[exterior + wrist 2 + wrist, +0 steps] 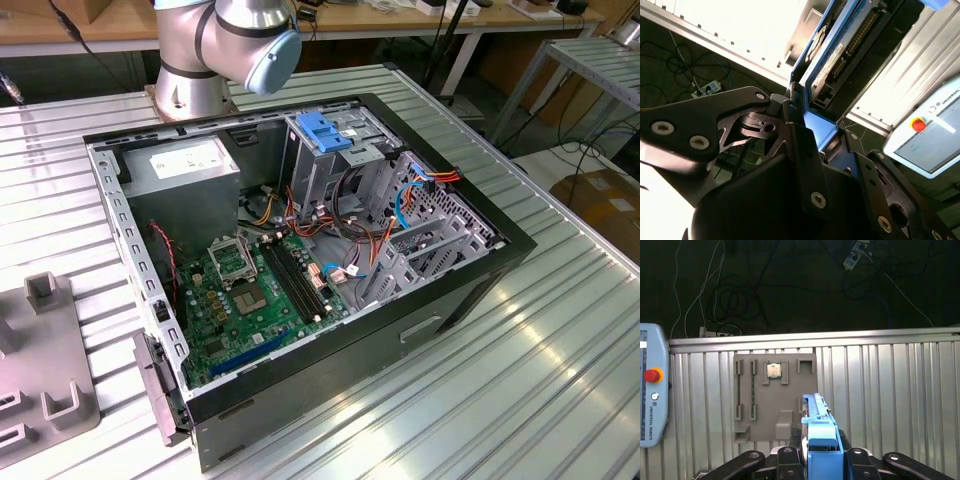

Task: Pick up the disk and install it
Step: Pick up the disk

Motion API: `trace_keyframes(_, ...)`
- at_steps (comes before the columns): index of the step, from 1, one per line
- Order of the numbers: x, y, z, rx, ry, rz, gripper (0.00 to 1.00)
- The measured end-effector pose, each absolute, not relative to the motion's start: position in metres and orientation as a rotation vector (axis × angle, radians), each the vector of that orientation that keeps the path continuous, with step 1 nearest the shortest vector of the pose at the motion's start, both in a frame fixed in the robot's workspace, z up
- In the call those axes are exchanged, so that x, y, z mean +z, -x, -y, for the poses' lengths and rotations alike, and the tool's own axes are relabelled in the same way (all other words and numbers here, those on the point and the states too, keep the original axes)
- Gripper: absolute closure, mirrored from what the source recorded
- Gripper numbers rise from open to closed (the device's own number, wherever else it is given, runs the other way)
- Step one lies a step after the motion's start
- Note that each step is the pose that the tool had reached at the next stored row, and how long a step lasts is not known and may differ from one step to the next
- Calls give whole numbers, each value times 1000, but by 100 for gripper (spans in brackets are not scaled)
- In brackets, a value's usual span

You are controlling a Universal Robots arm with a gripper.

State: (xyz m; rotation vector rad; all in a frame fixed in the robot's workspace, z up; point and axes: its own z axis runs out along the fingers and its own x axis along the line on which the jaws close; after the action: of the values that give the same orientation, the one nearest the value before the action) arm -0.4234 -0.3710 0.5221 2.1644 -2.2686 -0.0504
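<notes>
The disk (819, 435) is a flat drive with blue plastic rails, seen edge-on in the first wrist view. My gripper (820, 452) is shut on it, one dark finger against each side. In the second wrist view the disk (840, 47) stretches away from my gripper (815, 125), showing its blue rail, a label strip and a connector row. It is held in the air above the ribbed metal table (890, 390). The open computer case (455, 290) lies on its side on that table in the exterior view, with a blue latch (325, 130) on top of its drive cage.
A grey fixture plate (775, 405) carrying a small square chip (774, 371) lies on the table below the disk; its edge is at the exterior view's left (40, 350). A teach pendant (650, 390) sits beside it. The arm's base (215, 50) stands behind the case. Cables cover the floor beyond the table.
</notes>
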Motion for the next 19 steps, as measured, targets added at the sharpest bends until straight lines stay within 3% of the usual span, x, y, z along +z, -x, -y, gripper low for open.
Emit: trace_keyframes(19, 522, 401, 371, -50, -2164, 2269, 63)
